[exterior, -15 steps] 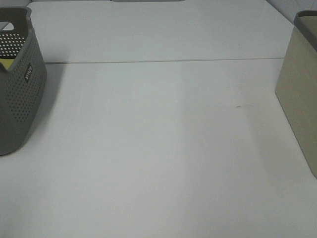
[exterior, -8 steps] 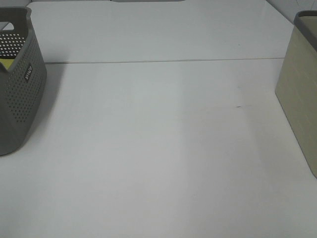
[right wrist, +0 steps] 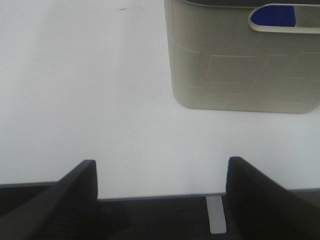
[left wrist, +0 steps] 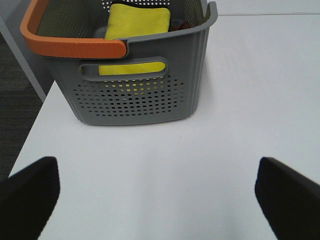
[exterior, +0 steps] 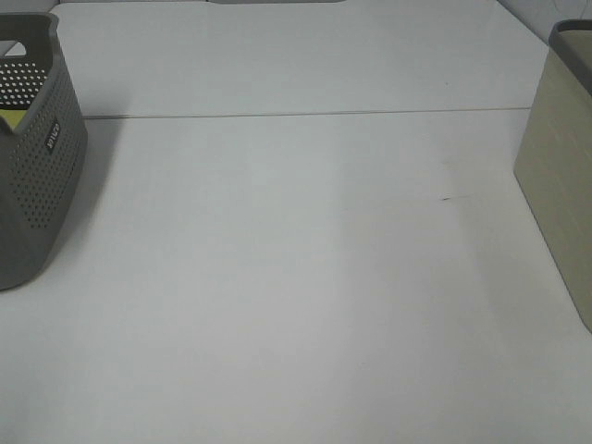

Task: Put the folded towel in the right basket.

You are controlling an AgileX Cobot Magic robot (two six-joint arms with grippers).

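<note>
A folded yellow towel (left wrist: pixel 137 22) lies inside the grey perforated basket (left wrist: pixel 145 95) with an orange handle; a sliver of the towel (exterior: pixel 11 117) shows in the high view, in that basket (exterior: pixel 37 185) at the table's left edge. The beige right basket (exterior: pixel 560 176) stands at the right edge; it also shows in the right wrist view (right wrist: pixel 240 60), with something blue behind its handle slot. My left gripper (left wrist: pixel 155 195) is open and empty, short of the grey basket. My right gripper (right wrist: pixel 160 195) is open and empty near the table's front edge, short of the beige basket. Neither arm shows in the high view.
The white table (exterior: pixel 296 277) has a seam (exterior: pixel 305 114) running across its back part and a small dark mark (exterior: pixel 446 197) right of centre. A dark object (left wrist: pixel 179 24) lies beside the towel in the grey basket. The floor (left wrist: pixel 15 105) drops off beyond the table's left side.
</note>
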